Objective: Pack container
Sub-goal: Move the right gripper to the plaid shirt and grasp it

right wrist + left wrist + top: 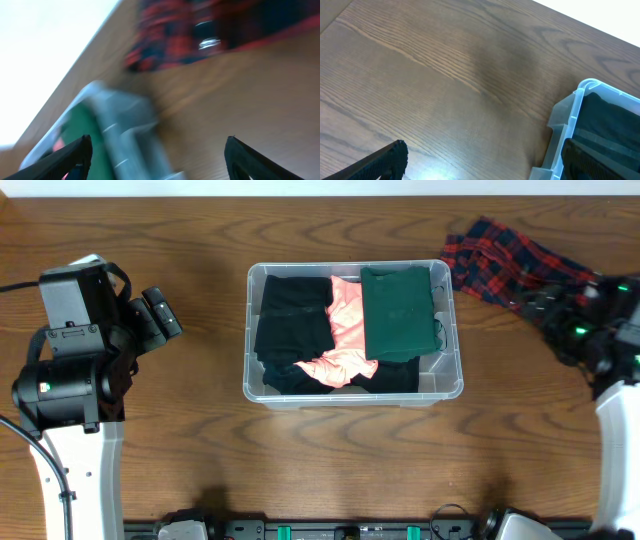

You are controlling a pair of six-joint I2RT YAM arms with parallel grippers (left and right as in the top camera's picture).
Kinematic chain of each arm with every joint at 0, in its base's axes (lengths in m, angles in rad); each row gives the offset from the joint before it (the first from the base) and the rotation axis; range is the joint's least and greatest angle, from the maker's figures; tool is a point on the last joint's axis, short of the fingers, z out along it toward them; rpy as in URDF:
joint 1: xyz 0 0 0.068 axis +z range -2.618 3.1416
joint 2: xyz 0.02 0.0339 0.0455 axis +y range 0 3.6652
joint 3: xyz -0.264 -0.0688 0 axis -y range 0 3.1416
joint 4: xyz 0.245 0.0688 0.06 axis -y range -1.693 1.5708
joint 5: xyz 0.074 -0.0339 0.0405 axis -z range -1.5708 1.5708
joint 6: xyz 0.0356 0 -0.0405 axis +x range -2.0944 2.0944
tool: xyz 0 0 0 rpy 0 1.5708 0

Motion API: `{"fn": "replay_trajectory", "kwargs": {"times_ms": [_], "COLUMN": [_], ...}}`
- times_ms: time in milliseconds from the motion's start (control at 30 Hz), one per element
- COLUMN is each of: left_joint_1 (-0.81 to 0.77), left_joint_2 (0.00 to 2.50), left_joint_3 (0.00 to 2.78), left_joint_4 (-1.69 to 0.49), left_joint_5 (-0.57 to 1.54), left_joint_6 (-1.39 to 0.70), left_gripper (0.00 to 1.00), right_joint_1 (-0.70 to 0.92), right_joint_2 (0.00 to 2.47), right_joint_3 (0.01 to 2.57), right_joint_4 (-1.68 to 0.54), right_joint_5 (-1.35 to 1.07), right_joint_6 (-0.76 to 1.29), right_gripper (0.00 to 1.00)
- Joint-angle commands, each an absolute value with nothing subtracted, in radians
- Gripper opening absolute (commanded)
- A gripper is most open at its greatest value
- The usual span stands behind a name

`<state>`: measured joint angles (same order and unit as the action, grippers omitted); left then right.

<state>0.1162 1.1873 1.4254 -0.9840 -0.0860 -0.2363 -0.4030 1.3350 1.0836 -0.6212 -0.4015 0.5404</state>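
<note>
Container [350, 398] of clear plastic sits mid-table between our two arms. Its floor is already covered by a black garment [292, 320], a salmon-pink one [345, 320], a dark green one [397, 310] and more black cloth [395, 375] along the near wall. One piece is not yet packed: a red and navy plaid garment [500, 255] lies crumpled on the table, just off the container's far right corner.

Our right gripper [157, 140] is near that plaid cloth with its fingers spread and nothing between them. Our left gripper [482, 150] waits well off to the other side, and as far as we can judge it is also spread and empty.

We see the main risk in the plaid piece itself. It is loose and unfolded, so a pinch on one edge would likely lift only a flap and drag the rest. A sleeve or hem could then end up draped over the rim instead of inside. The container looks light, so a trailing fold or a low finger catching its wall could push it across the table. The pile inside is uneven too, and a bulky drop could sit proud of the rim.

The right wrist picture is badly smeared, so we cannot read the cloth's folds there. From overhead, the right arm covers the plaid's right end, and we cannot tell whether the fingers touch it. In the left wrist view, one finger blends into the dark cloth behind it. Any marking on the container's base is buried under the clothes.
</note>
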Motion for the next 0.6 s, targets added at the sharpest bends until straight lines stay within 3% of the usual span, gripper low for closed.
{"fn": "replay_trajectory", "kwargs": {"times_ms": [0,333,567], "left_joint_1": [0.121,0.121,0.121], "left_joint_2": [1.190,1.190,1.190], "left_joint_3": [1.423,1.423,1.423], "left_joint_4": [-0.984,-0.984,-0.984], "left_joint_5": [-0.098,-0.098,-0.098], "left_joint_6": [-0.245,-0.245,-0.245], "left_gripper": [0.98,0.98,0.98], "right_joint_1": [-0.492,-0.767,-0.794], "right_joint_2": [1.404,1.653,1.836], "right_joint_3": [1.086,1.086,1.086], "right_joint_4": [-0.610,-0.446,-0.375], "right_joint_5": [-0.342,-0.485,-0.601], "right_joint_6": [0.538,0.509,0.447], "right_gripper": [0.83,0.88,0.88]}}
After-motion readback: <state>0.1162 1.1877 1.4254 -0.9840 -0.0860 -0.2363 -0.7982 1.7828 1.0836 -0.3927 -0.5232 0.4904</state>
